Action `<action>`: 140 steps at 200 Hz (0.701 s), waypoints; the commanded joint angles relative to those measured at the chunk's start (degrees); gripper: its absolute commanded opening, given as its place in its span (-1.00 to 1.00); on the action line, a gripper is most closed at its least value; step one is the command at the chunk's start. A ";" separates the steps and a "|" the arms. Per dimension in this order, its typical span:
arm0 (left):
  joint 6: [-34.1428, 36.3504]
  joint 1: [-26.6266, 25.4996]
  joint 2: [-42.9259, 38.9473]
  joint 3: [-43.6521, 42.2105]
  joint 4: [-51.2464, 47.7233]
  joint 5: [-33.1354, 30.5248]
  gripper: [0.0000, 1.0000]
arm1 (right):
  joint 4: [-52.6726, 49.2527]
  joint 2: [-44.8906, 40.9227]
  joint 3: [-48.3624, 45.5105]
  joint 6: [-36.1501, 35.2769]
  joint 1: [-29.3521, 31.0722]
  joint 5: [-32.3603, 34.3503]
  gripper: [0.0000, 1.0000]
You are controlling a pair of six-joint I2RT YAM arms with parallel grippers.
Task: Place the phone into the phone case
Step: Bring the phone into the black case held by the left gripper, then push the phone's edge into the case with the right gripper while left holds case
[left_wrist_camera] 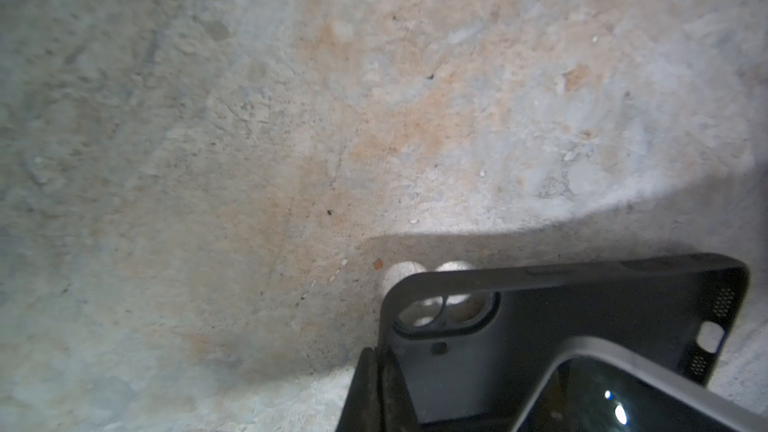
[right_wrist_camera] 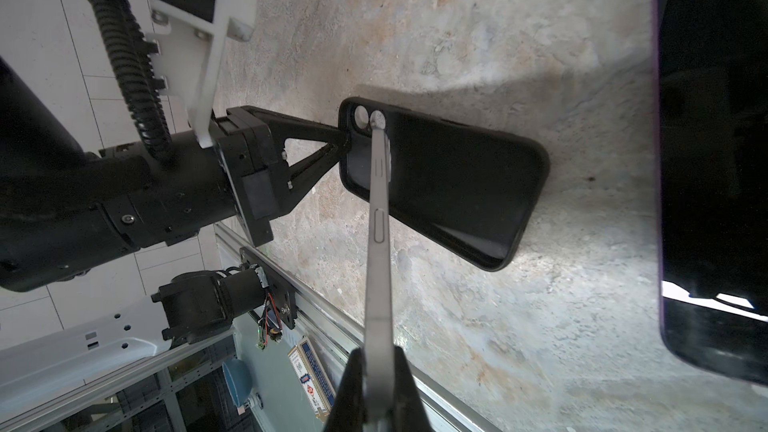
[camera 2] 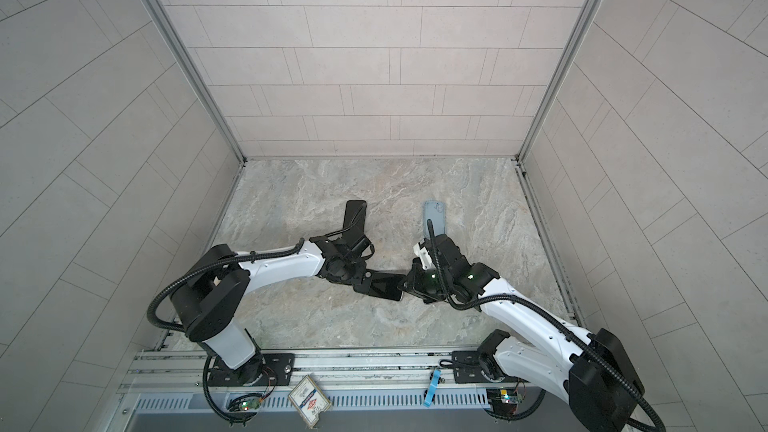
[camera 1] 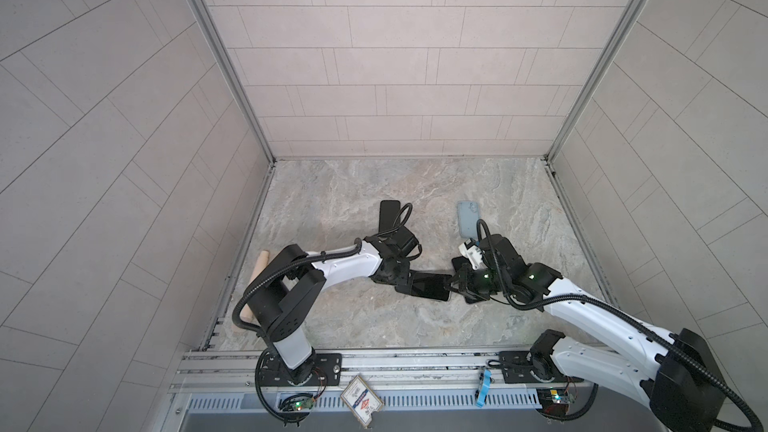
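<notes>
A black phone case point(left_wrist_camera: 561, 326) with a camera cut-out is held by its camera end in my left gripper point(left_wrist_camera: 376, 392), which is shut on the rim. The phone point(right_wrist_camera: 380, 218), silver-edged with a dark screen, is gripped edge-on by my shut right gripper point(right_wrist_camera: 379, 371). It is held above the case point(right_wrist_camera: 457, 184), not yet in it. In both top views the phone point(camera 1: 432, 288) point(camera 2: 384, 286) lies between the left gripper point(camera 1: 404, 284) and the right gripper point(camera 1: 453, 284), low over the table's middle.
A black phone-shaped slab point(camera 1: 388, 216) and a grey-blue case point(camera 1: 468, 218) lie farther back. Another dark phone point(right_wrist_camera: 715, 160) lies under the right wrist. A wooden roller point(camera 1: 257, 284) rests by the left wall. A card point(camera 1: 360, 403) and a blue clip point(camera 1: 483, 388) sit on the front rail.
</notes>
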 commanded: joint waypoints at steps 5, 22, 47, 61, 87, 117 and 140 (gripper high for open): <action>0.85 -0.20 -0.95 2.21 -1.78 -0.55 -1.00 | 2.71 -0.58 0.43 1.93 -1.39 -1.50 -1.00; 0.34 -0.20 -2.96 2.30 -1.87 -0.98 -0.72 | 5.73 -0.36 -1.51 4.24 -2.30 -3.03 -1.00; -0.11 -0.23 -6.13 2.42 -2.12 -1.33 -0.15 | 7.91 0.66 -2.88 5.75 -3.15 -4.55 -1.00; -0.33 -0.11 -7.08 2.61 -2.31 -1.16 0.00 | 8.33 1.71 -3.00 5.77 -3.38 -5.27 -1.00; -1.35 0.24 -7.37 2.01 -1.35 0.92 0.02 | 8.72 3.18 -2.82 5.42 -3.65 -6.17 -1.00; -2.91 1.27 -8.37 -0.46 1.62 3.43 0.03 | 7.90 3.86 -2.56 4.79 -4.21 -6.68 -1.00; -3.88 2.62 -8.88 -2.37 3.44 5.26 0.04 | 7.03 3.43 -2.25 4.41 -4.74 -6.94 -1.00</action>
